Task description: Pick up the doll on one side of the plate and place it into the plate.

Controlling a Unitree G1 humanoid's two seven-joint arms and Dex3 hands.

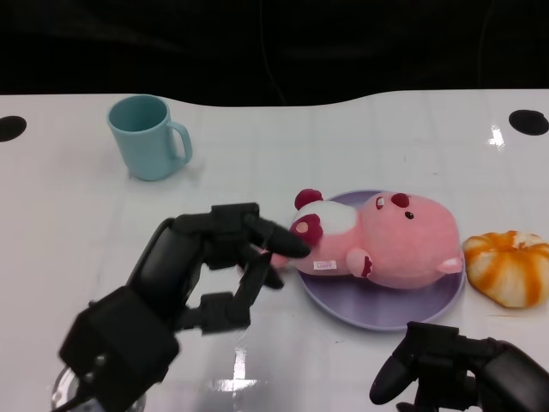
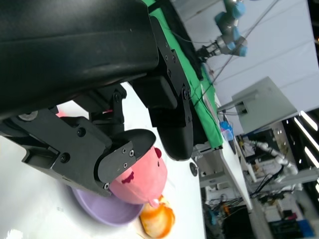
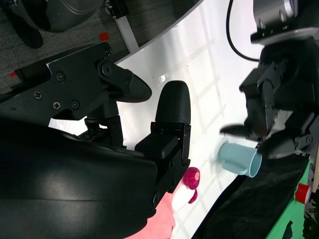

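Left hand (image 1: 225, 257) sits just left of the plate (image 1: 343, 307), fingers apart and holding nothing; the upper fingertips (image 1: 287, 243) reach to the doll's foot end, touching or nearly so, can't tell which. Left wrist view shows the same hand (image 2: 149, 144) with fingers spread, doll (image 2: 139, 179) showing between them. Right hand (image 1: 455, 373) hovers at the near right edge, just in front of the plate, fingers slightly apart, nothing in it; its wrist view shows the fingers (image 3: 172, 107) slightly open above the table.

Pink doll (image 1: 386, 240) lies on its side in the purple plate, dark red feet (image 1: 307, 206) hanging over the left rim, white tag on its belly. Orange-and-white striped pumpkin toy (image 1: 510, 266) sits just right of the plate, touching or almost. Light blue mug (image 1: 147, 136) stands upright, well apart at far left, handle to the right.

White glossy table (image 1: 360, 137) with glare patches near the front, black round marks (image 1: 527, 122) at the far corners, dark background behind. Left wrist view shows a green cloth (image 2: 192, 84), a blue-jointed robot arm (image 2: 229, 30), and lab clutter beyond. Right wrist view shows grey floor (image 3: 164, 20) with red markers.
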